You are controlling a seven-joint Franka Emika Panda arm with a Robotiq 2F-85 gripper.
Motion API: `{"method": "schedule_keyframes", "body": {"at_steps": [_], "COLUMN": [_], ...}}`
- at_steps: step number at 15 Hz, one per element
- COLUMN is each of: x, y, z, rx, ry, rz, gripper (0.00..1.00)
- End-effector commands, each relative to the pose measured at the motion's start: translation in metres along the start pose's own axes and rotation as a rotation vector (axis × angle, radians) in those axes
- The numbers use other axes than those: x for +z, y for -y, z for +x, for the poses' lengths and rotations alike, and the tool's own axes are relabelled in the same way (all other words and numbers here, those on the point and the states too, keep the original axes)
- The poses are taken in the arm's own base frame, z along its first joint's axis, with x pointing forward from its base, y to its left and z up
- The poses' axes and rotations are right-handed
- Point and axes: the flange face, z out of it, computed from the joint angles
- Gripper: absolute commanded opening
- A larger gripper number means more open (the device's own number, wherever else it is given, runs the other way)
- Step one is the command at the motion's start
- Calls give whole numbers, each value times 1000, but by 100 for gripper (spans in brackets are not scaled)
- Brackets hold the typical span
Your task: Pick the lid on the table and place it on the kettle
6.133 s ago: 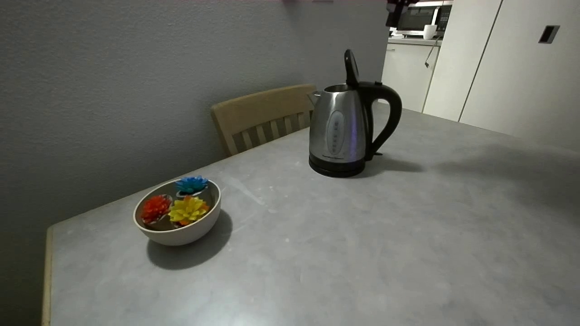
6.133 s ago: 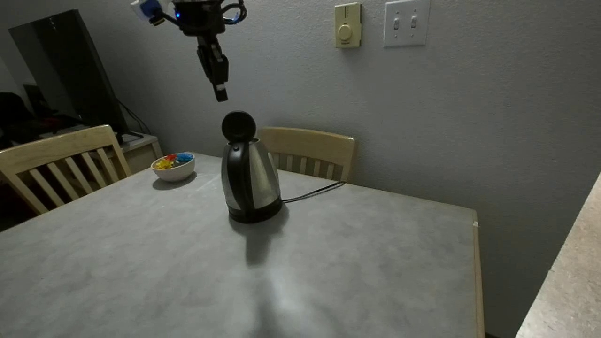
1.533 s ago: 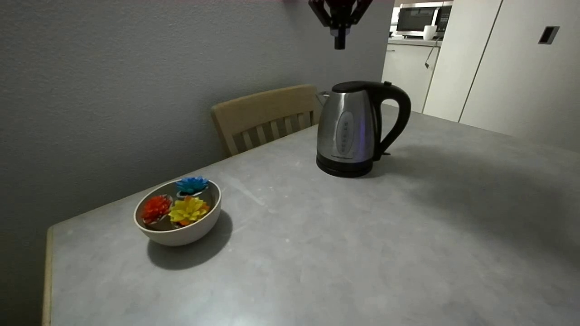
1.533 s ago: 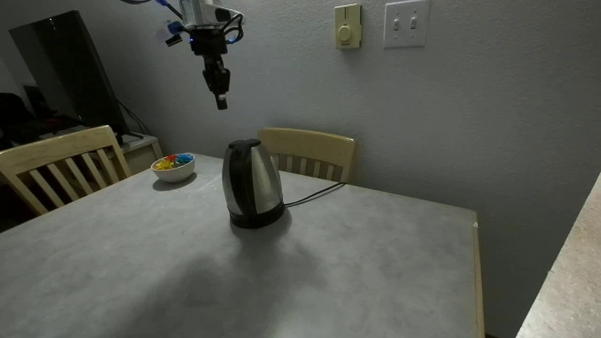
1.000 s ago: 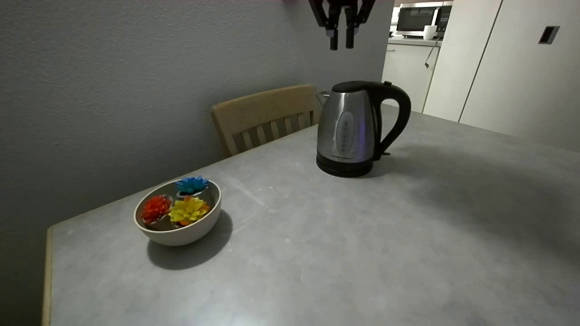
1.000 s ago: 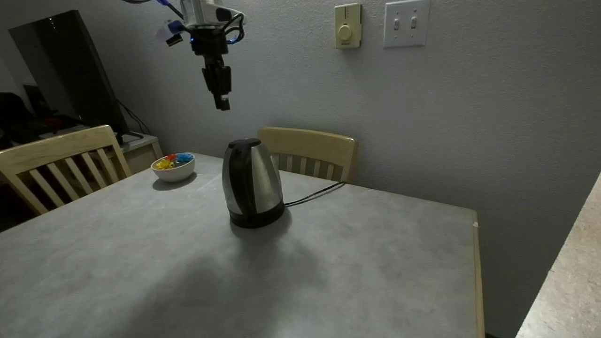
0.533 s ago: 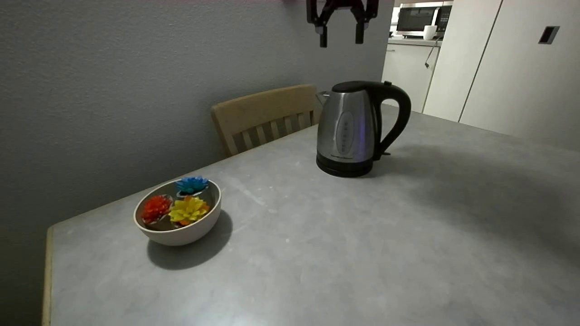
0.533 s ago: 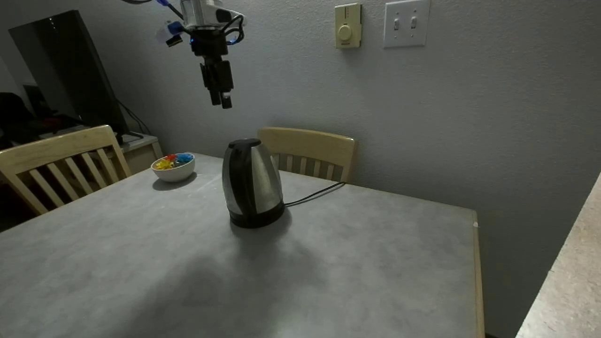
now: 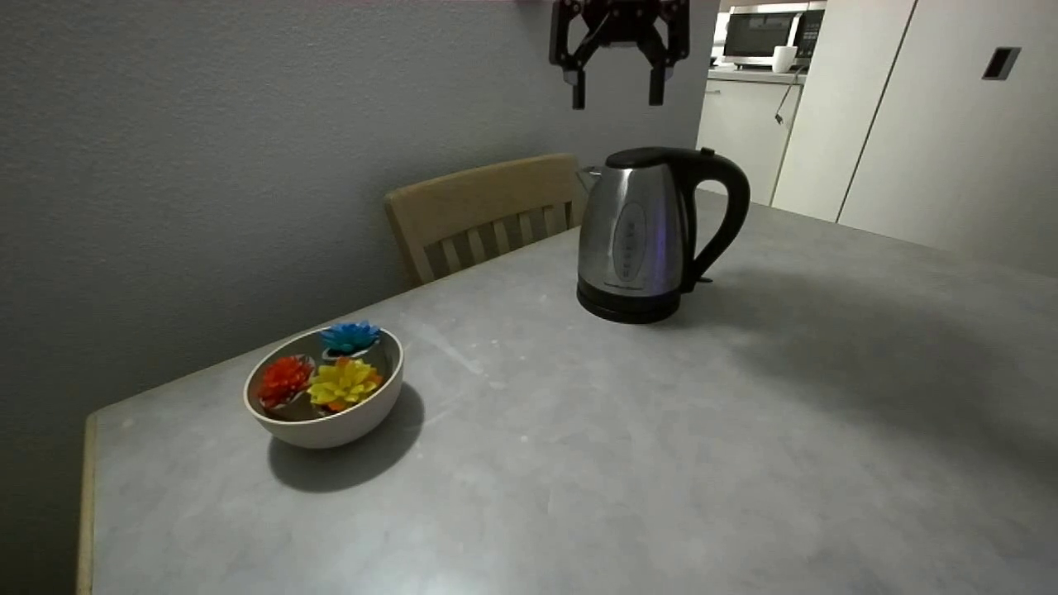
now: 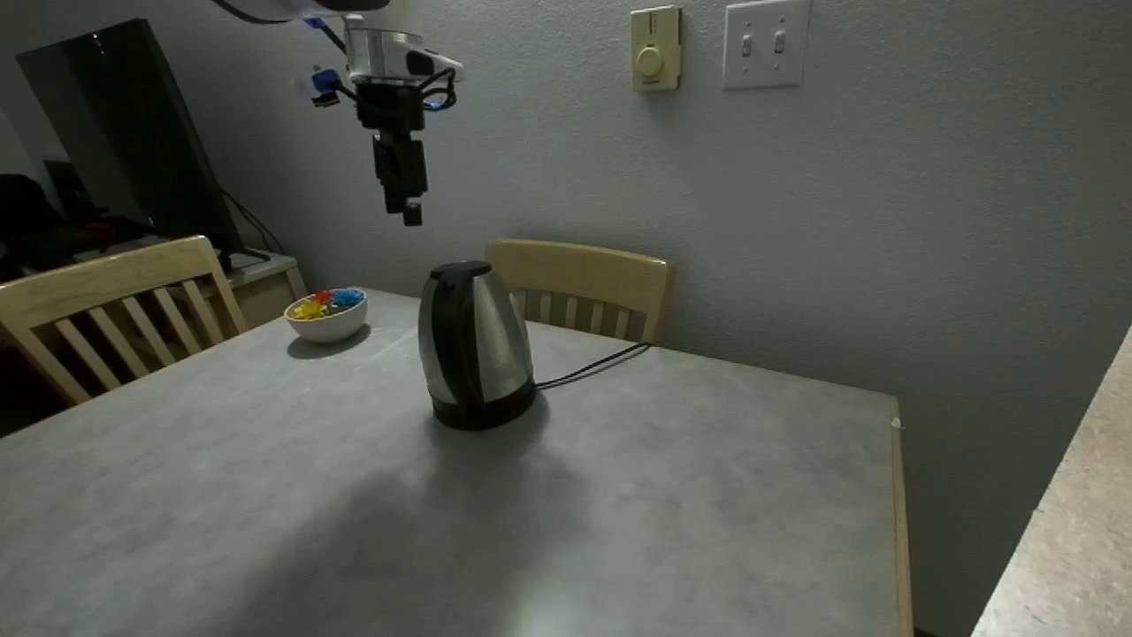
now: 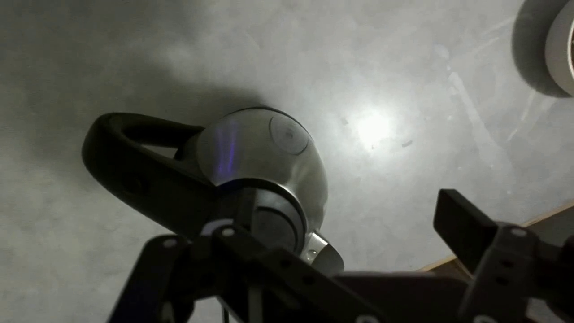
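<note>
The steel kettle (image 9: 624, 248) stands upright on the grey table (image 9: 579, 446), its black handle curving out to one side. Flat on its top lies the black lid (image 9: 635, 158), hinged at the handle side and folded down; in the wrist view the lid (image 11: 276, 224) is partly covered by a finger. My gripper (image 9: 617, 105) hangs above the kettle, fingers wide apart with only air between them, touching nothing. From the wrist, one finger (image 11: 464, 224) is seen well clear of the kettle, while the opposite one overlaps the kettle's top in the picture.
A white bowl (image 9: 364, 421) with colourful flowers sits on the table. A wooden chair (image 9: 488, 194) stands behind the kettle against the wall, and another chair (image 10: 115, 292) at a table side. A black cord (image 10: 592, 364) runs from the kettle's base to the table edge.
Some seconds ago the lid stood upright; now it is down, and the kettle has shifted slightly. Over the last second or two my fingers have spread from shut to wide, and the gripper has lately come lower.
</note>
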Motion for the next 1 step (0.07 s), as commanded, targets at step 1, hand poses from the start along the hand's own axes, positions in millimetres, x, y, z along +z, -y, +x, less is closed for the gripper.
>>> {"method": "schedule_keyframes", "body": {"at_steps": [1], "x": [0], "y": [0], "z": [0], "rx": [0], "ry": [0], "rz": [0], "gripper": [100]}}
